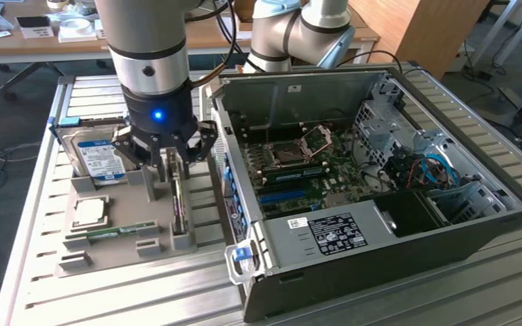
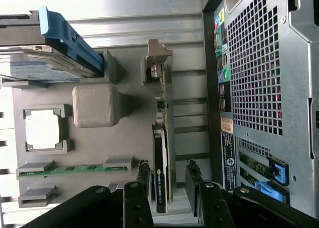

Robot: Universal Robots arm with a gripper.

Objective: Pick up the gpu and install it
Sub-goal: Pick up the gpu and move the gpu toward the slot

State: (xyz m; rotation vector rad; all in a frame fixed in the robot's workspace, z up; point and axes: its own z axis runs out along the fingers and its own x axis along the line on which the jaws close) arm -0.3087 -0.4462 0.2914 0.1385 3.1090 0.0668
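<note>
The gpu (image 2: 162, 138) is a thin dark card that stands on edge in a slot of the grey holder tray (image 2: 134, 123), with its metal bracket at the far end. In the exterior view the gpu (image 1: 180, 207) sits just to the left of the open computer case (image 1: 361, 170). My gripper (image 1: 166, 165) hangs right over the card's near end. Seen from the wrist, the gripper (image 2: 168, 180) is open and its fingers (image 2: 193, 180) straddle the card, with a small gap on one side.
The tray also holds a hard drive with a blue label (image 1: 98, 153), a square processor (image 1: 90, 212) and a green memory stick (image 1: 116, 234). The case lies open with its motherboard (image 1: 302, 170) exposed. A second arm (image 1: 298, 34) stands behind.
</note>
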